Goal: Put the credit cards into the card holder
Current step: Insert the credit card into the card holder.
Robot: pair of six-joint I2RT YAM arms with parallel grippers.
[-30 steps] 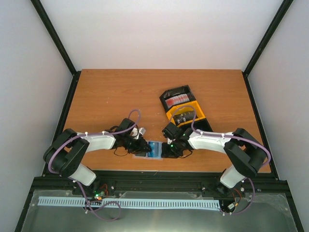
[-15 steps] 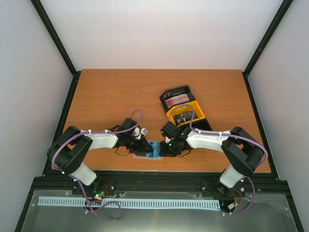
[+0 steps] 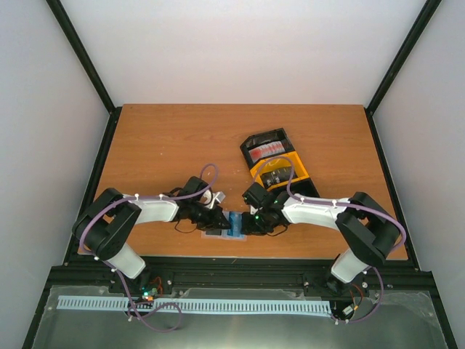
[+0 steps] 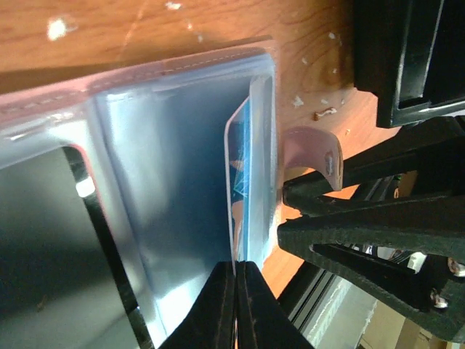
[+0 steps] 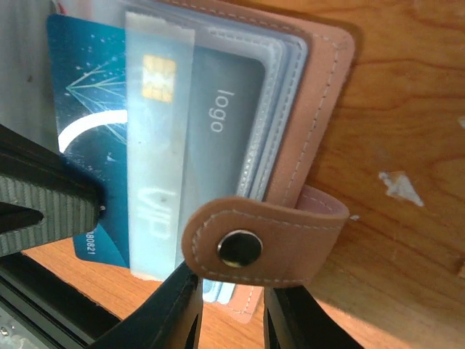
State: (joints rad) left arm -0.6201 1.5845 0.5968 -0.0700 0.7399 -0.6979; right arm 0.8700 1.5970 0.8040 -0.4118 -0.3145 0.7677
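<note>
**Top external view: blue card [image 3: 235,222] meets card holder [image 3: 216,234]**

Top external camera shows both arms converging at the near edge of the counter [image 3: 167,145], with the card holder between them.

On the left, the left fingers [image 4: 229,291] are pinched tight on the trailing edge of the blue card. They hold it on edge so its leading end lines up with a clear pocket [image 5: 156,145]. From the right wrist view the card looks partly under that sleeve, which overlaps its chip.

In the middle, the card holder lies opened on the counter, tan cover down, with its see-through pockets fanned.

On the right, the right fingers [image 5: 192,294] stand part open around the holder's edge under its snap strap [image 5: 254,243]. This seems meant to brace the holder against the push.

Farther right and farther back, the black-and-yellow tray [image 3: 290,166] holds red cards [image 3: 265,149], well apart from the holder and not yet loaded.
</note>
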